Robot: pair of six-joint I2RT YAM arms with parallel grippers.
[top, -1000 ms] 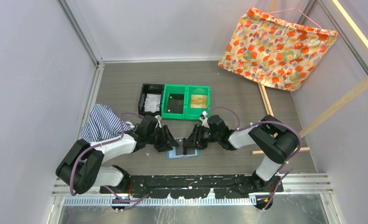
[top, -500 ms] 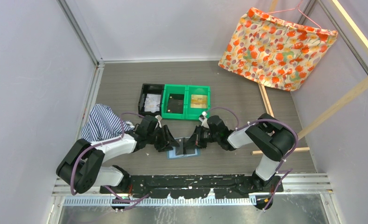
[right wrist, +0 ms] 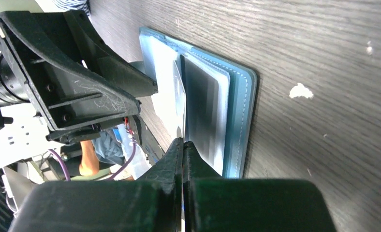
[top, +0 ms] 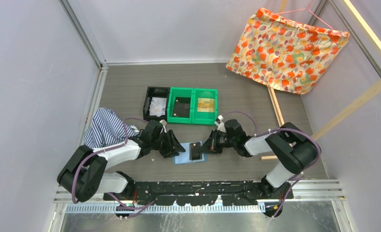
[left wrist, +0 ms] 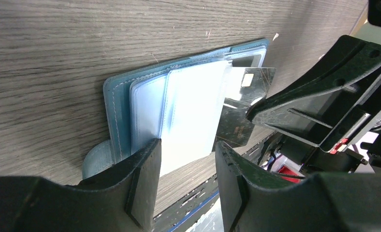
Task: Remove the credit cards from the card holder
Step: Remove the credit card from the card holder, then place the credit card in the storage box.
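While the table carries the open card holder between both arms, the left gripper, jaws parted, straddles its clear sleeves, apparently pinning it, so the right gripper, clamped on the half-out dark card, can pull.

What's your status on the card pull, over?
Left claw open, tips on card holder. Right claw shut on dark credit card, partly out. Nothing seen blocking the pull.
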